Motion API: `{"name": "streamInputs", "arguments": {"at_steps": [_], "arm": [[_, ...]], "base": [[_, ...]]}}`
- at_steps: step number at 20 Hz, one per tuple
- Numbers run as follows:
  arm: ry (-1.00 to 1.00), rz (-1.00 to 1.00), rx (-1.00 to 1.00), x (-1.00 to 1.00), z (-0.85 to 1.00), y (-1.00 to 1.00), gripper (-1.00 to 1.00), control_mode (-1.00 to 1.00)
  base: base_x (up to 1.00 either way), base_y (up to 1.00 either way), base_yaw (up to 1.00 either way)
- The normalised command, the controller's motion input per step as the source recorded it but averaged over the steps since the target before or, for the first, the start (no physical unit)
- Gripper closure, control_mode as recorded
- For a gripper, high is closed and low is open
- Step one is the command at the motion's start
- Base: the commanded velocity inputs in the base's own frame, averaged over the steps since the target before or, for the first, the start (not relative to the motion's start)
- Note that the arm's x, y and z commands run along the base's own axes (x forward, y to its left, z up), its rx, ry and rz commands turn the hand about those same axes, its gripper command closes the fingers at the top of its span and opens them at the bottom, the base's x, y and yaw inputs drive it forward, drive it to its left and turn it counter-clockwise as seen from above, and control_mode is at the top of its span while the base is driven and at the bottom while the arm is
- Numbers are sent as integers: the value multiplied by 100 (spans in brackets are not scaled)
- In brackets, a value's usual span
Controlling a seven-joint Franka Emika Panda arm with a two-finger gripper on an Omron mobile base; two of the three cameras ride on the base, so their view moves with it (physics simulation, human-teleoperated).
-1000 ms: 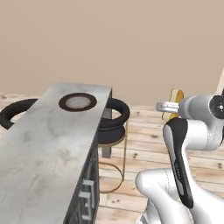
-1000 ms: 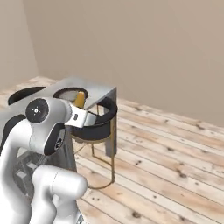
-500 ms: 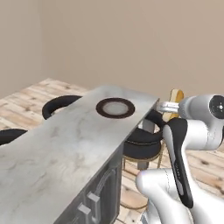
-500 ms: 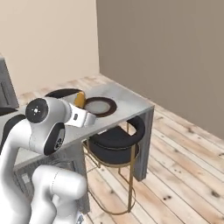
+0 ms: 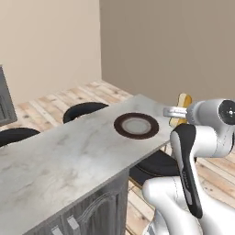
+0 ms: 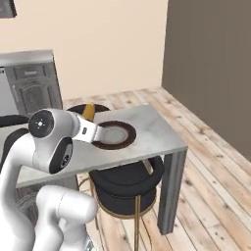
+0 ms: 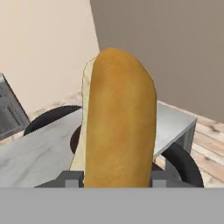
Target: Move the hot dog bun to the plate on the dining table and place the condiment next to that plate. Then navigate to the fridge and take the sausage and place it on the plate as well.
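Upright, the hot dog bun (image 7: 118, 122) sits clamped in the gripper (image 7: 114, 178), near the dining table (image 5: 69, 160) edge beside the plate (image 5: 136, 125).

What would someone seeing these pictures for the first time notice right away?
The hot dog bun stands upright in the hand, looming large in the hand view. Beyond it, the plate with its dark rim sits near the end of the marble dining table, with black stools tucked underneath.
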Motion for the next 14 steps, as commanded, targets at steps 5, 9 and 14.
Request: {"name": "streamInputs", "arguments": {"at_steps": [5,9,14], "arm": [[0,0,0,0,0,0,100,100],[0,0,0,0,0,0,100,100],[7,4,0,20,-1,-5,100,-100]], "base": [[72,-37,56],[71,-42,51],[66,-31,29]]}}
